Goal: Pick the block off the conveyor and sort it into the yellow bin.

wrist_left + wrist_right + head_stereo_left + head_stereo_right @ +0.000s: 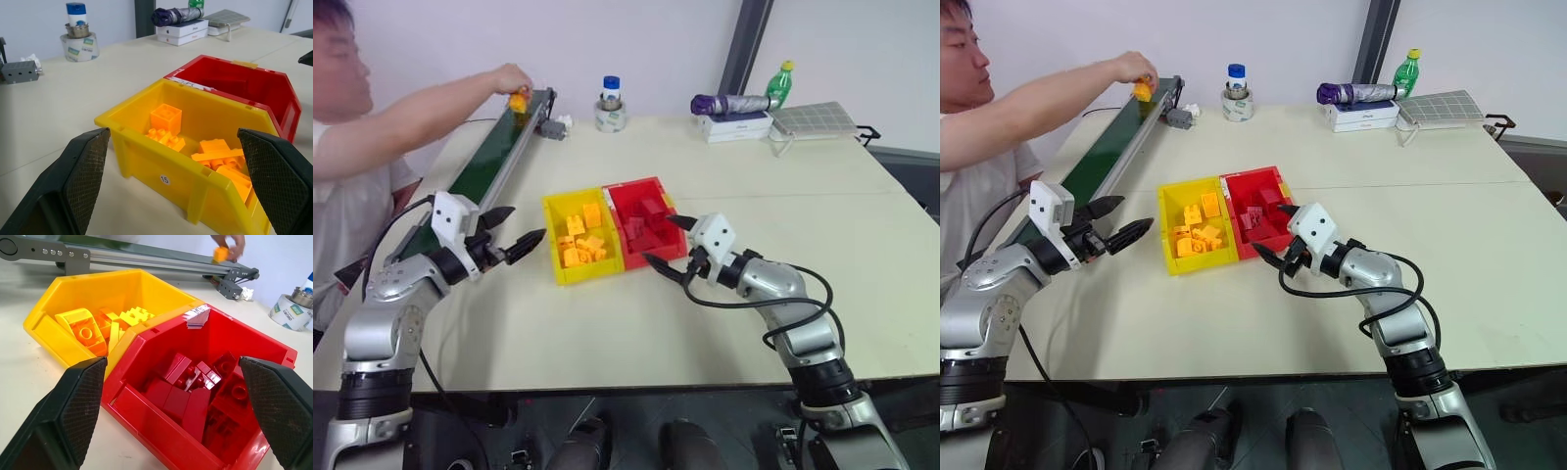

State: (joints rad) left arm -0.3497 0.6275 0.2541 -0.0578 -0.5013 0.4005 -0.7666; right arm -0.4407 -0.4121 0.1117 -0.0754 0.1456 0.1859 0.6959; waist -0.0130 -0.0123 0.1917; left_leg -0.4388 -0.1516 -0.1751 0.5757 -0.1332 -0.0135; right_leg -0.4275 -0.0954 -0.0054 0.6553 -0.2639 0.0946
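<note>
From my seat, a person's hand (pixel 512 76) at the upper left of the frame is pinching the block (pixel 518 101) right at the far end of the conveyor (pixel 489 162). My left gripper (pixel 517 232) hangs left of centre, fingers spread wide and empty, just beside the yellow bin (pixel 554 211). My right gripper (pixel 669 244) is spread too, next to the red bin (pixel 646 185).

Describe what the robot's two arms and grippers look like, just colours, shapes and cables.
Both arms are silver-grey rounded metal segments with black joint bands. Each wrist carries a white angular block, and black cables loop loosely along each arm. The left gripper and right gripper each have two black, tapering pointed fingers whose inner faces are finely cross-hatched.
</note>
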